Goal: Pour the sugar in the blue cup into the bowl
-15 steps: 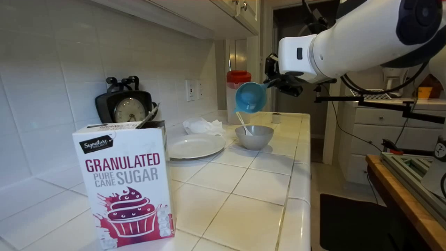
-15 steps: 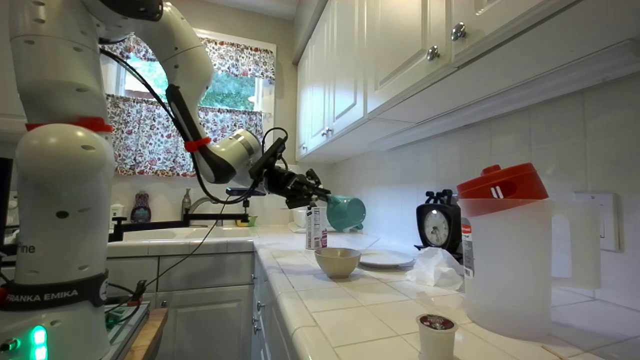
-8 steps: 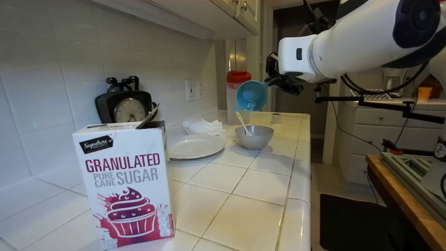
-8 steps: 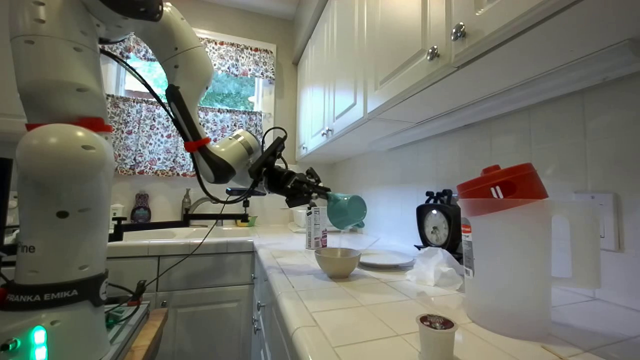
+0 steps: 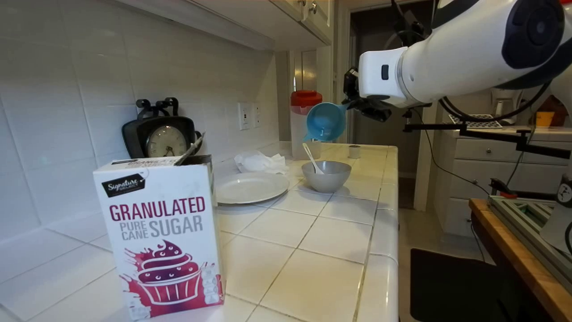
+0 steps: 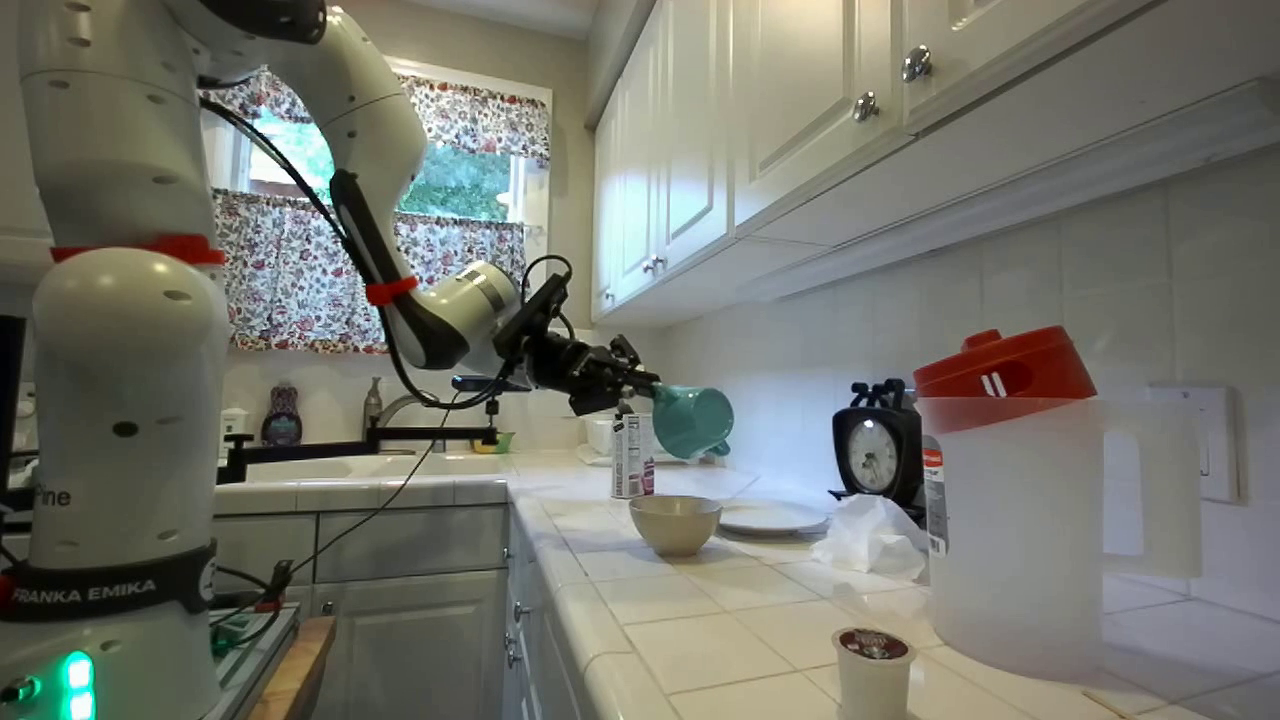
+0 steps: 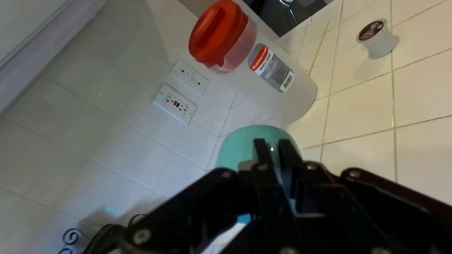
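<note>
The light-blue cup [image 5: 326, 121] hangs in the air above the bowl, tipped on its side with its open mouth facing an exterior view. Its outside shows in an exterior view [image 6: 692, 424] and in the wrist view [image 7: 235, 148]. My gripper [image 5: 351, 105] is shut on the cup's handle, also in an exterior view [image 6: 645, 384]; in the wrist view the fingertips [image 7: 271, 145] stand close together at the cup. The small greyish bowl [image 5: 330, 180] stands upright on the counter with a white spoon [image 5: 314, 162] in it; it also shows in an exterior view [image 6: 676, 528]. The bowl's contents are hidden.
A white plate [image 5: 254, 187] and crumpled paper [image 5: 261, 162] lie beside the bowl. A sugar box [image 5: 163, 241] stands on the counter, a black clock [image 5: 167, 141] by the wall. A red-lidded pitcher [image 6: 1020, 530] and a small pod [image 6: 874, 680] stand farther along. Cabinets [image 6: 820, 110] hang above.
The cup has moved slightly up and to the right in an exterior view, still tipped. A pale patch inside it has faded. A faint trickle below it half a second ago no longer shows.
</note>
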